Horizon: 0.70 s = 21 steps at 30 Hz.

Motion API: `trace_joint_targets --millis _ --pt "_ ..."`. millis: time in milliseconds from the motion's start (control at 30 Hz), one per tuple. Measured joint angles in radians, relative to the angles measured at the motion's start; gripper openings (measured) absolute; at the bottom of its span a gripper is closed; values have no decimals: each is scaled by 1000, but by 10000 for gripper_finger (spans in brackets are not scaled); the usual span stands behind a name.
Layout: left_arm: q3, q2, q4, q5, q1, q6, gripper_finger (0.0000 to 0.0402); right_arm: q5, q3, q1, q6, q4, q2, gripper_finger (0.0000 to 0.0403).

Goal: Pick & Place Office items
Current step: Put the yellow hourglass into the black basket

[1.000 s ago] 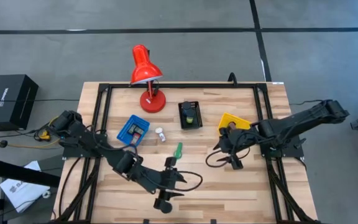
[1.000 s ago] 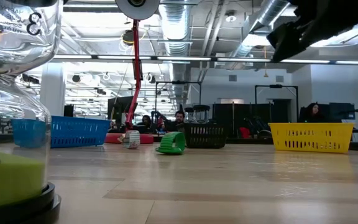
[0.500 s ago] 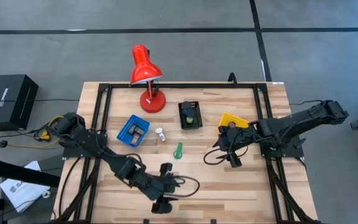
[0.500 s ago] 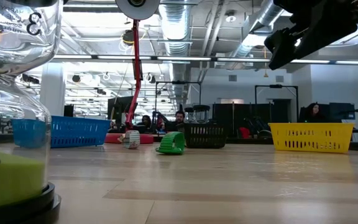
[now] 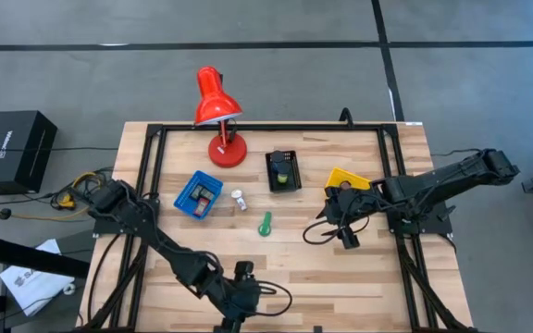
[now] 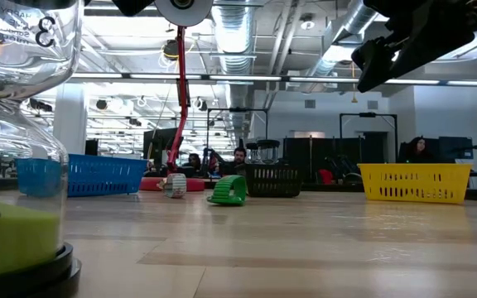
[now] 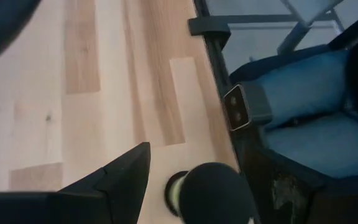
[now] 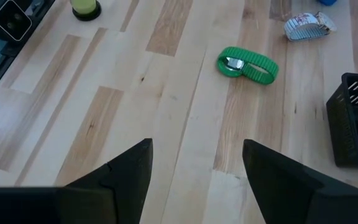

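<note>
The right gripper [image 8: 194,180] hangs above the desk [image 5: 359,277] at about 3 o'clock, beside the yellow bin [image 5: 348,178], its fingers [image 8: 120,171] released wide and holding nothing. The left gripper [image 5: 232,317] sits at the 6 o'clock edge, fingers parted and empty over bare wood next to an hourglass with yellow-green sand [image 7: 174,194]. The right wrist view shows the green clip [image 8: 247,65] as a flat loop, lying at desk centre near the white tube [image 8: 306,25], with open board all round.

A light wooden table [image 5: 340,268] carries everything. At its far side stand a red lamp [image 5: 227,148] and blue [image 5: 198,193], black [image 5: 283,171] and yellow bins [image 5: 349,178]. A green item [image 5: 265,224] and a white one [image 5: 238,199] lie near the middle.
</note>
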<state>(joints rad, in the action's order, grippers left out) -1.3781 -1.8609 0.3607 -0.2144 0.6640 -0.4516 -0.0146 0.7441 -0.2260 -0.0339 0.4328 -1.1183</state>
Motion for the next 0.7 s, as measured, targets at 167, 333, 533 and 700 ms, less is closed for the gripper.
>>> trace_joint_targets --millis 167,333,533,700 --pt "0 -1 -2 4 8 -9 248 0 0 0 0 -2 0 240" --pt "0 -3 -3 44 12 -65 248 0 0 0 0 -2 0 240" --pt "0 -7 -3 64 13 -99 247 0 0 0 0 0 0 240" --pt "21 -6 -12 58 16 -100 242 0 0 0 -3 0 0 240"
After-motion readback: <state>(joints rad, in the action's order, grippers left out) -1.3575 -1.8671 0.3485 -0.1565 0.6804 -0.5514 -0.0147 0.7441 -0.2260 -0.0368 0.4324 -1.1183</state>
